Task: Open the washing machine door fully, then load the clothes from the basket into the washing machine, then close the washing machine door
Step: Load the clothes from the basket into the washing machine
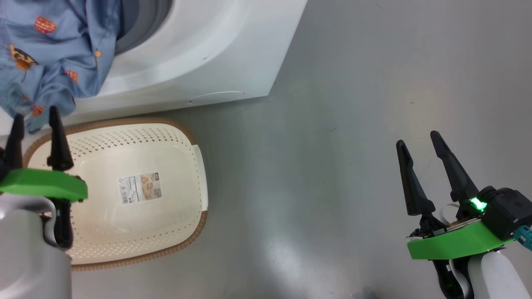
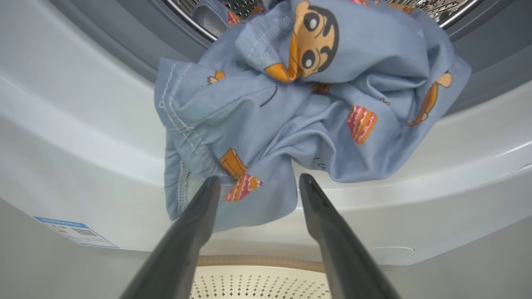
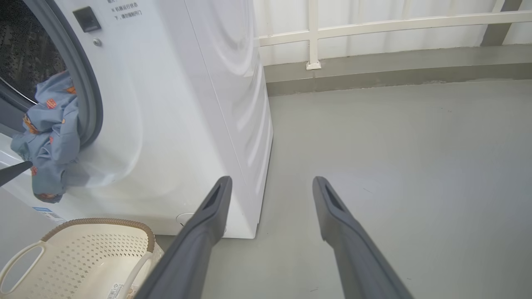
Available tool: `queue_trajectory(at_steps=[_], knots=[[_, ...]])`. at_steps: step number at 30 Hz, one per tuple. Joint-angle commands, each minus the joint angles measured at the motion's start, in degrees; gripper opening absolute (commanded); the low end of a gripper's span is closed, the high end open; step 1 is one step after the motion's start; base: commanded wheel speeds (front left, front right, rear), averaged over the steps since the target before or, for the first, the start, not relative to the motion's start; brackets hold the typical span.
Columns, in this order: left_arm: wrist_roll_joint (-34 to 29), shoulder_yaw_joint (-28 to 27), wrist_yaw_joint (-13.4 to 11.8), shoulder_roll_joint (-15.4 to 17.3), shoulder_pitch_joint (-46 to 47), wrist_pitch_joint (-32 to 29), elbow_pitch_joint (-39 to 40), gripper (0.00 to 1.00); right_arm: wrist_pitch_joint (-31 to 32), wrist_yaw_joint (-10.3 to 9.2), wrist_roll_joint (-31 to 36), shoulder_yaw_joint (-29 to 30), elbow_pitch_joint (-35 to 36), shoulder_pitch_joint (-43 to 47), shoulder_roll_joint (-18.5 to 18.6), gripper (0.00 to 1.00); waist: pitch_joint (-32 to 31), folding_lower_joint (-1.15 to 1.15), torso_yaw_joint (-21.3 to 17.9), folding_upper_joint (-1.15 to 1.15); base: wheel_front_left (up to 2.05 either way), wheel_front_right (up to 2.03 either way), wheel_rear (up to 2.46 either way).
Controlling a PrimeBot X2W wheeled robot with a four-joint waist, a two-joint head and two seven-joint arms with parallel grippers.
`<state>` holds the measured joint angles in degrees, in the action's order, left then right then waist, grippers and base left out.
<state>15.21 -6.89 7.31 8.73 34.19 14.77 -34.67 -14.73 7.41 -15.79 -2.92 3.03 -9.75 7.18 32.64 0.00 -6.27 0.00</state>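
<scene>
Light blue clothes (image 1: 50,58) (image 2: 307,104) (image 3: 50,133) with orange cartoon prints hang out of the washing machine (image 1: 199,54) (image 3: 174,116) mouth, draped over its grey gasket and white front. My left gripper (image 1: 36,120) (image 2: 257,185) is open just below the hanging fabric, holding nothing. Under it on the floor stands the cream basket (image 1: 137,145) (image 3: 83,253), with just a label in its bottom. My right gripper (image 1: 417,139) (image 3: 270,185) is open over bare floor, right of the machine. The washing machine door is out of view.
Grey floor (image 1: 353,124) spreads to the right of the machine and basket. A white railing (image 3: 374,25) and a low grey kerb run along the far wall. A blue label (image 2: 75,231) sits low on the machine's front.
</scene>
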Motion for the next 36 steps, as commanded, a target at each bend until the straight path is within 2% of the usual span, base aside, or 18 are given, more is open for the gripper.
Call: queue_trajectory(at_steps=[1,10,19,20,21,22,23,28,36], knots=[[-0.80,-1.21,0.18,2.66,1.00,0.23,-0.23,1.00,-0.27,0.08,0.57,-1.29,1.22,-0.31,0.07,1.00,0.30,0.00,-0.32,0.00,0.00,0.00,0.00],[-0.75,0.01,0.18,5.61,9.66,0.23,-12.79,1.00,-0.27,0.08,0.53,-1.92,1.33,-1.00,-0.04,1.00,1.31,0.00,-1.50,0.00,0.00,0.00,0.00],[-0.13,1.48,0.18,7.37,14.20,0.23,-17.76,1.00,-0.27,0.08,0.50,-2.33,1.14,-1.06,-0.10,1.00,1.37,0.00,-2.37,0.00,0.00,0.00,0.00],[0.04,1.79,0.18,7.50,14.47,0.23,-17.65,0.51,-0.27,0.08,0.51,-2.35,1.17,-1.03,-0.12,1.00,1.38,0.00,-2.40,0.00,0.00,0.00,0.00],[0.21,2.07,0.18,7.63,14.60,0.23,-17.39,0.32,-0.27,0.08,0.53,-2.34,1.21,-1.02,-0.13,1.00,1.37,0.00,-2.39,0.00,0.00,0.00,0.00],[0.35,2.35,0.18,7.71,14.64,0.23,-17.25,0.03,-0.27,0.08,0.55,-2.32,1.22,-1.00,-0.12,1.00,1.34,0.00,-2.36,0.00,0.00,0.00,0.00],[0.61,2.59,0.18,7.71,14.67,0.23,-17.08,0.00,-0.27,0.08,0.55,-2.29,1.21,-1.00,-0.07,1.00,1.32,0.00,-2.32,0.00,0.00,0.00,0.00],[1.71,3.80,0.18,7.06,13.60,0.23,-14.59,0.00,-0.27,0.08,0.59,-1.92,1.20,-0.77,0.01,1.00,0.96,0.00,-1.73,0.00,0.00,0.00,0.00],[4.18,5.14,0.18,4.86,8.97,0.23,-3.63,0.00,-0.27,0.08,0.69,-1.62,1.32,-0.37,-0.20,1.00,0.45,0.00,-0.59,0.00,0.00,0.00,0.00]])
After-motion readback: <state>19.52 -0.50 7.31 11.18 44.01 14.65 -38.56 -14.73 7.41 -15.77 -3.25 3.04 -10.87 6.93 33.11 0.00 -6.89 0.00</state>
